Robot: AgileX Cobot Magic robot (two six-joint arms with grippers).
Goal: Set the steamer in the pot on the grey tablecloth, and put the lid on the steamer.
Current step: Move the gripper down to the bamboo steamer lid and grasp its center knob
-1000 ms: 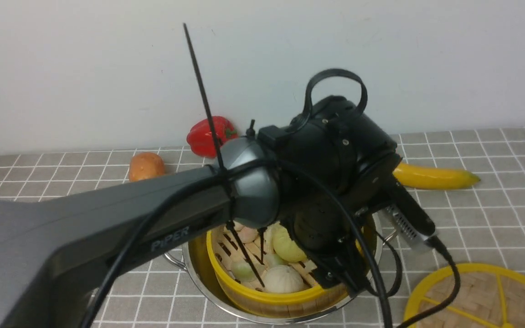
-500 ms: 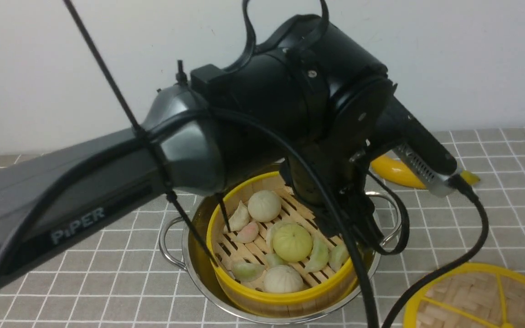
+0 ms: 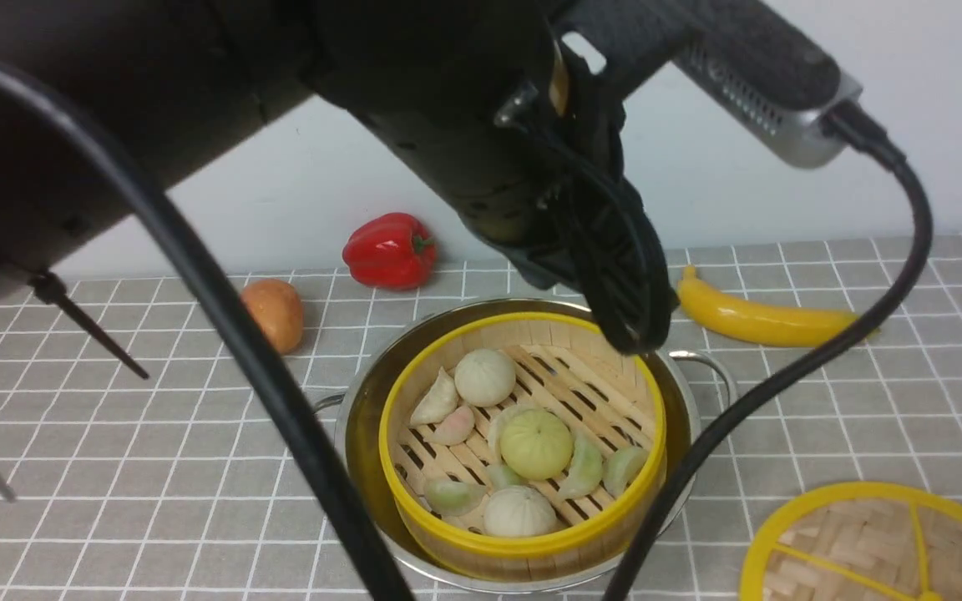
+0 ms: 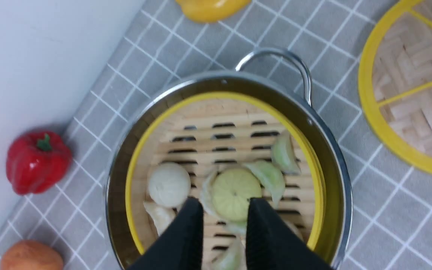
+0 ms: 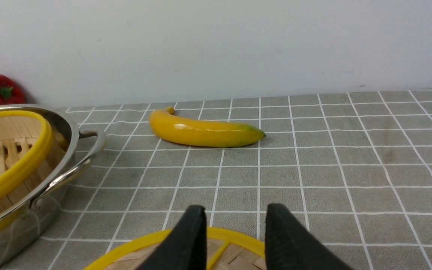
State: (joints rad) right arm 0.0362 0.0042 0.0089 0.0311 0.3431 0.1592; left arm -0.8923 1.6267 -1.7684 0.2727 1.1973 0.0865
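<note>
Grey tablecloth (image 3: 155,434) is spread throughout; at lower centre the steamer (image 3: 523,547) is seated in the pot (image 3: 360,442), the lid (image 3: 857,542) laid lower right. Both the left gripper (image 4: 225,204) and right gripper (image 5: 234,210) are held parted, empty.

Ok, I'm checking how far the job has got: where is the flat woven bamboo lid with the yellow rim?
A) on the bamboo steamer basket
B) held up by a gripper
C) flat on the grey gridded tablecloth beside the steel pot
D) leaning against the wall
C: the flat woven bamboo lid lies on the grey gridded tablecloth beside the shiny steel pot; the yellow-rimmed bamboo steamer in that pot stands uncovered.
</note>
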